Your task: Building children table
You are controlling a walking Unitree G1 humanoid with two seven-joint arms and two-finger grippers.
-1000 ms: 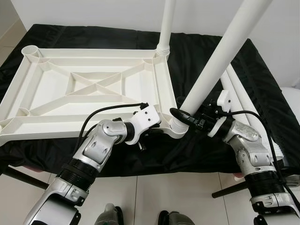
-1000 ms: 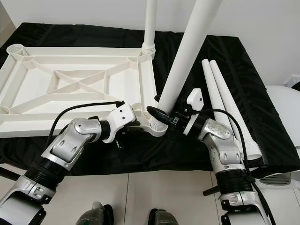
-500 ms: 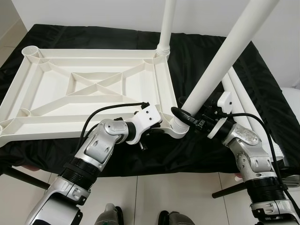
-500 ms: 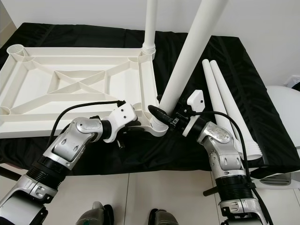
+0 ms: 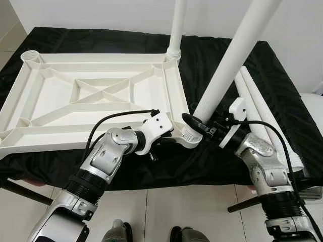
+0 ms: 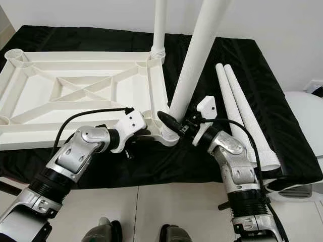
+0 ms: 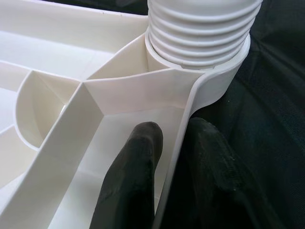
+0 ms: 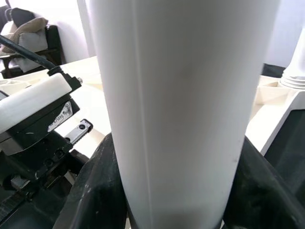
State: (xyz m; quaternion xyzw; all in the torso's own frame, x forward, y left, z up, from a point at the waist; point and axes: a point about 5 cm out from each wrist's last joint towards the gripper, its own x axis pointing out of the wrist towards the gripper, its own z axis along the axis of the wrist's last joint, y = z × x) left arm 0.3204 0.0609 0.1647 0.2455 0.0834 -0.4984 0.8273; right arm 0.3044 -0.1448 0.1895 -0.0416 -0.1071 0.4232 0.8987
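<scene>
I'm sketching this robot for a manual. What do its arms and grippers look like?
Both arms are silver metal with black ribbed bands. Each wrist carries a white block and a looping black cable. The left gripper and right gripper have long matte-black fingers.

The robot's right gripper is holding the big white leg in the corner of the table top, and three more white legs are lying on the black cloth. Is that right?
Not quite. The right gripper does hold the leg at the table top corner, but only two spare legs lie on the black cloth, as the right eye view shows.
</scene>
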